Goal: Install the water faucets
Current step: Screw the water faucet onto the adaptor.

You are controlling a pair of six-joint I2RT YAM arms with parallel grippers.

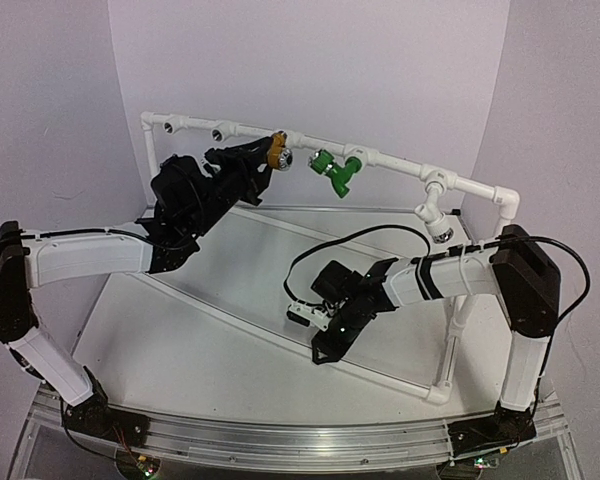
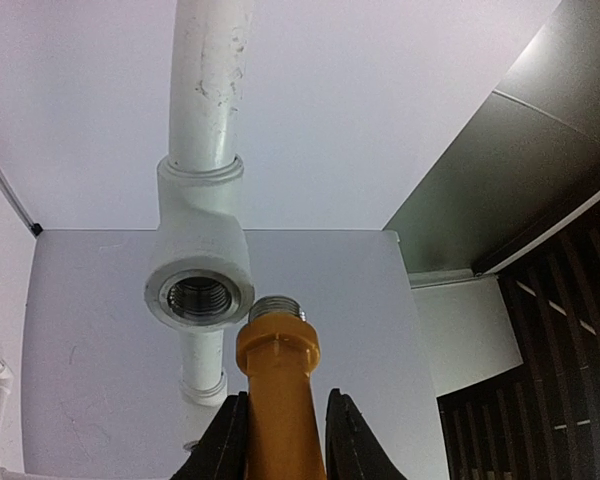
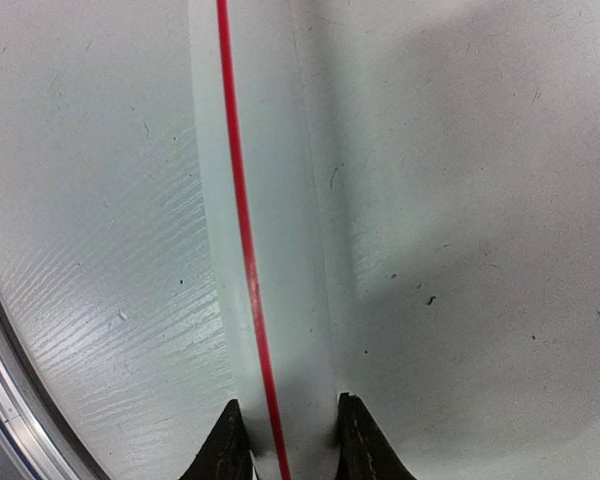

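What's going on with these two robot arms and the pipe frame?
The left gripper holds the yellow-orange plastic faucet, its threaded end just short of a threaded socket on the white pipe frame, not yet screwed in. The green plastic faucet already sits on the frame. The right gripper clamps a red-striped white pipe on the table.

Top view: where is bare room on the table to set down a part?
Free: the table between the diagonal pipe and the near edge; also behind that pipe, left of the right tool gripping it. Crowded: the back rail, where the left tool holds the yellow faucet beside the green faucet.
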